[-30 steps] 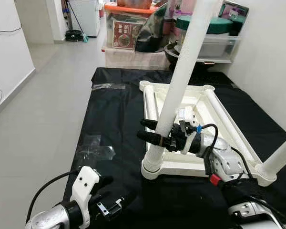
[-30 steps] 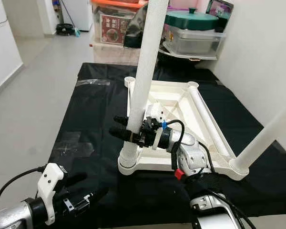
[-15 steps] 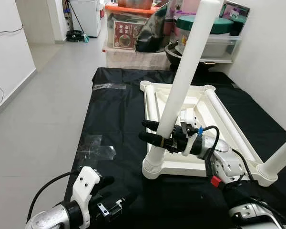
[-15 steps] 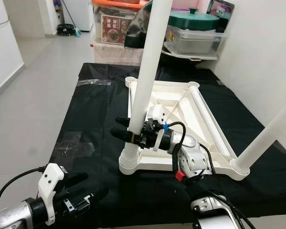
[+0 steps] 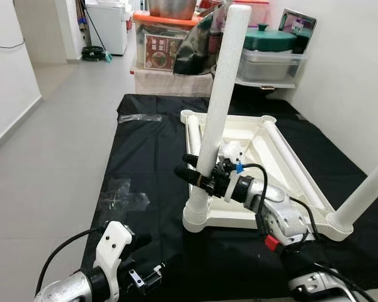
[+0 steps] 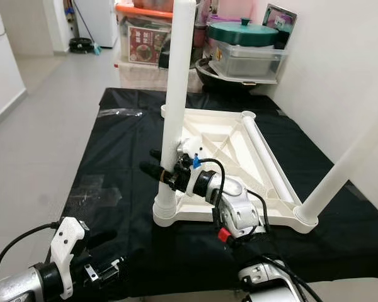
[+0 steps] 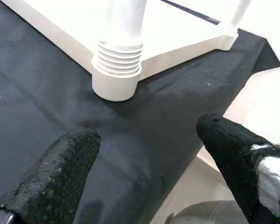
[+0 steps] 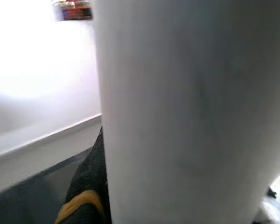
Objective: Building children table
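Observation:
A white children's table top lies upside down on a black cloth. One white leg stands nearly upright in the near-left corner socket. My right gripper is shut on this leg a little above the socket, and in the right wrist view the leg sits against one black finger. A second leg rises slanted from the near-right corner. My left gripper hovers low over the cloth's near edge, open and holding nothing, with the socket ahead of it.
Two white tubes lie along the table top's side edges. Storage boxes and a green-lidded container crowd the far end. A white wall runs along the right. Grey tiled floor opens to the left. Clear tape is stuck on the cloth.
The leg in my right gripper has swung from leaning right to nearly upright. The camera has pulled back a little. My left gripper has stayed put.

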Tool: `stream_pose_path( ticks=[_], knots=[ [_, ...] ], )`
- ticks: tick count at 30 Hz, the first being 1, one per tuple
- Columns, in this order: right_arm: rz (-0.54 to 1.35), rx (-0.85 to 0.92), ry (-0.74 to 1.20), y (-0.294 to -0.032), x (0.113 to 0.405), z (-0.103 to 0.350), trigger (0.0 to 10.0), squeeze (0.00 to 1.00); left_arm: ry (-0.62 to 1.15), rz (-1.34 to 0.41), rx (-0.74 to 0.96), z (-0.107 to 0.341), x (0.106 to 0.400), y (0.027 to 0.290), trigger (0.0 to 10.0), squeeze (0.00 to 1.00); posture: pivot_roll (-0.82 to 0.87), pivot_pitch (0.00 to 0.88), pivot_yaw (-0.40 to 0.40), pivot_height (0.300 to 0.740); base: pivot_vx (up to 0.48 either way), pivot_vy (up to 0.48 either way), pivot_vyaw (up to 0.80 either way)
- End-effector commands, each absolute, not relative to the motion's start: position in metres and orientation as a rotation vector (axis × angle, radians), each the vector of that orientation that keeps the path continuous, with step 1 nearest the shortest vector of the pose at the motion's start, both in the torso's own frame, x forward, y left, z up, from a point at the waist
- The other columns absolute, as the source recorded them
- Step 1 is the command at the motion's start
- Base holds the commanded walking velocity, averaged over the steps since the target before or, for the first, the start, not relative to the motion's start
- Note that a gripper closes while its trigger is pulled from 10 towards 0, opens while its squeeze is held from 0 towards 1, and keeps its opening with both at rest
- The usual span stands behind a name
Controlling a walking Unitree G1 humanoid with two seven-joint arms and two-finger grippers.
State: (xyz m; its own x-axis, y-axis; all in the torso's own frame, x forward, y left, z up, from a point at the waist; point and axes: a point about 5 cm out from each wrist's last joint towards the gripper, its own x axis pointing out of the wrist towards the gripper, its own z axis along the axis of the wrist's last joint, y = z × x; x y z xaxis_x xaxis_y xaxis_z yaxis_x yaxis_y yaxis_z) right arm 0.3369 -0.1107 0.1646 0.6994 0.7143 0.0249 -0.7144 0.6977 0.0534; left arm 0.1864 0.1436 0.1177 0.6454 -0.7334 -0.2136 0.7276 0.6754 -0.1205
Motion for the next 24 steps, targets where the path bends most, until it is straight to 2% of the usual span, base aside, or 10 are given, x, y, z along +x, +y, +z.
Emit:
stream_pose_path(
  ticks=[1,2,4,5,6,10,15,24],
  knots=[
    [0.561,0.071,0.129,-0.129,0.338,0.137,0.0,0.00,0.260,-0.832,-0.031,0.116,0.186,0.142,10.0,0.00,0.08,0.000,-0.105,0.740,0.000,0.000,0.00],
    [0.561,0.071,0.129,-0.129,0.338,0.137,0.0,0.00,0.260,-0.832,-0.031,0.116,0.186,0.142,10.0,0.00,0.08,0.000,-0.105,0.740,0.000,0.000,0.00],
    [0.350,0.103,0.146,-0.137,0.335,0.127,0.0,0.00,0.260,-0.828,-0.033,0.115,0.186,0.141,10.0,0.00,0.08,0.000,-0.107,0.740,0.000,0.000,0.00],
    [0.350,0.103,0.146,-0.137,0.335,0.127,0.0,0.00,0.260,-0.828,-0.033,0.115,0.186,0.141,10.0,0.00,0.08,0.000,-0.107,0.740,0.000,0.000,0.00],
    [0.249,0.108,0.141,-0.142,0.334,0.125,0.0,0.00,0.259,-0.827,-0.034,0.115,0.186,0.141,10.0,0.00,0.08,0.000,-0.109,0.740,0.000,0.000,0.00],
    [0.117,0.107,0.110,-0.149,0.331,0.126,0.0,0.00,0.258,-0.825,-0.034,0.114,0.186,0.141,10.0,0.00,0.08,0.000,-0.109,0.740,0.000,0.000,0.00],
    [0.070,0.083,0.041,-0.147,0.327,0.133,0.0,0.00,0.255,-0.821,-0.033,0.115,0.186,0.141,10.0,0.00,0.08,0.000,-0.112,0.740,0.000,0.000,0.00],
    [0.004,0.060,0.057,-0.149,0.326,0.133,0.0,0.00,0.249,-0.819,-0.032,0.116,0.188,0.139,10.0,0.00,0.07,0.000,-0.113,0.740,0.000,0.000,0.00]
  ],
)
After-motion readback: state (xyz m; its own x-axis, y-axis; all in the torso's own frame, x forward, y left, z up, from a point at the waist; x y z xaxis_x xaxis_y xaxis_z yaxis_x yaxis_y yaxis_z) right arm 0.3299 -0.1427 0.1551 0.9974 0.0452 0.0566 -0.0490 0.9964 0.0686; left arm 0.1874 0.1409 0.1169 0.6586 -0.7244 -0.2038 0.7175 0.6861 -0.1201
